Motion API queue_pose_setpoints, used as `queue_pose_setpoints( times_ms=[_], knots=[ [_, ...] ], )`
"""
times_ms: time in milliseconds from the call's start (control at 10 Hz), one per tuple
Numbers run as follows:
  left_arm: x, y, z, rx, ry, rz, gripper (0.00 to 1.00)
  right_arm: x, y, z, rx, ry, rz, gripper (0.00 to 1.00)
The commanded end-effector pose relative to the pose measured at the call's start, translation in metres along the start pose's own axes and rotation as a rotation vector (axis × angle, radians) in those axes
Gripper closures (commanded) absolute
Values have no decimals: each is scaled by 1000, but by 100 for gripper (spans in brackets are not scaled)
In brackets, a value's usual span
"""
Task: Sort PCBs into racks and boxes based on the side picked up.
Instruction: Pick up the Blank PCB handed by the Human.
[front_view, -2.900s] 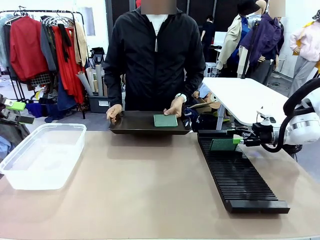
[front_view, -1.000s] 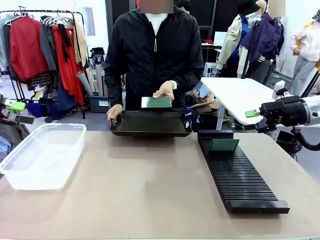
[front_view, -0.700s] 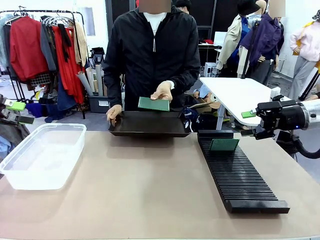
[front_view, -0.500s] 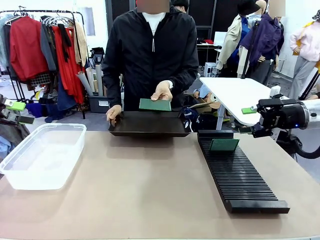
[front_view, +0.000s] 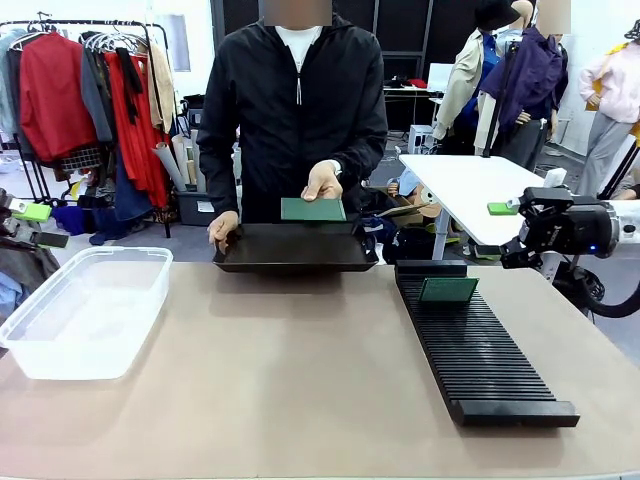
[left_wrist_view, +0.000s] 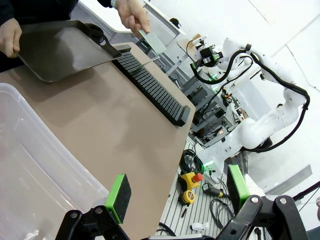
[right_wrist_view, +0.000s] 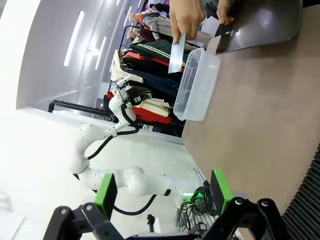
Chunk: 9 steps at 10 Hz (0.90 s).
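PCB (front_view: 313, 209): thin green board, held flat in the person's hand (front_view: 322, 183) above a black tray (front_view: 290, 250). It is well apart from the right gripper (front_view: 497, 231), off toward the table middle at about that gripper's height. Which face is up cannot be told.

Entry 2, second PCB (front_view: 447, 290): stands upright in a far-end slot of the black slotted rack (front_view: 490, 360), below the right gripper and a little inboard of it.

Entry 3, clear plastic tub (left_wrist_view: 30, 165): lies directly beneath and ahead of the left gripper (left_wrist_view: 177, 187).

Right gripper: jaws spread wide, green pads apart, nothing between them. Left gripper: likewise wide apart and empty.

Step in hand, as judged: taking the offered board. Done well, the pads would close flat on both faces at the edge free of the person's fingers, gently, since so thin a board may flex or slip. The upward face should be checked before choosing rack or tub.

Markings: no brand, label or print legible on any item.
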<state>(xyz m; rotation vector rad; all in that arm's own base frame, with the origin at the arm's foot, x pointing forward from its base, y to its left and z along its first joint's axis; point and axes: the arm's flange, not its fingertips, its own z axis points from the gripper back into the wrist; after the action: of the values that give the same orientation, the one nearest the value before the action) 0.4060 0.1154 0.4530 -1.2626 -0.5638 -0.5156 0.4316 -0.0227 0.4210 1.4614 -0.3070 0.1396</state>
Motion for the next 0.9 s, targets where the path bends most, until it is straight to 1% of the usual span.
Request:
queue_pose_setpoints(
  times_ms=[0, 800],
  knots=[
    [1, -1, 1, -2, -2, -4, 0, 0, 2, 0, -9, 2, 5, 0],
    [1, -1, 1, -2, -2, -4, 0, 0, 2, 0, -9, 2, 5, 0]
  ],
)
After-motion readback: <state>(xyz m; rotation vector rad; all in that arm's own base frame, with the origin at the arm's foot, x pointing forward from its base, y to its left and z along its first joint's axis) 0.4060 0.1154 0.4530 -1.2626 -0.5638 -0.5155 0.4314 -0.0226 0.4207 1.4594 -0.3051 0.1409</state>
